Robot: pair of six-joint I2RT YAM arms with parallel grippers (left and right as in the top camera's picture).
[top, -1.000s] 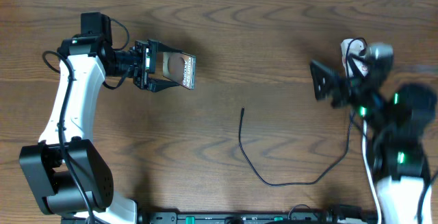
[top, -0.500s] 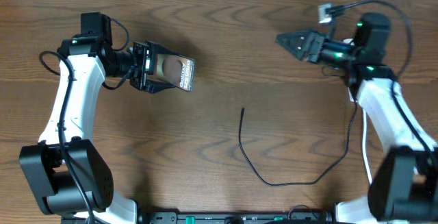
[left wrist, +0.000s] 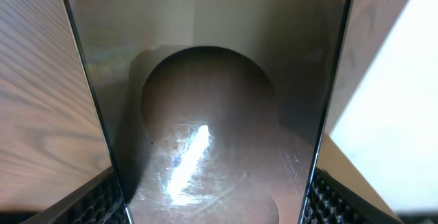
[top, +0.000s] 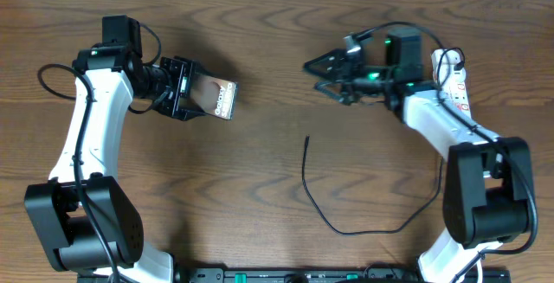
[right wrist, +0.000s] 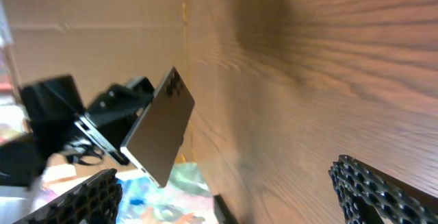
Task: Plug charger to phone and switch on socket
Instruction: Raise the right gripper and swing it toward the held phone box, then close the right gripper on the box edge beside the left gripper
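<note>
A robotics lab bench: left arm [top: 82, 136] and right arm [top: 437, 118] at a wood-grain table [top: 277, 23].

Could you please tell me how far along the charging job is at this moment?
Done: the left pincer has the phone gripped by one end. In hand: the right pincer is open and empty, near the charger, whose connector tip lies loose on the table. Left: grasp that tip, plug it into the phone, then switch on the socket, which is untouched beside the right arm.
</note>
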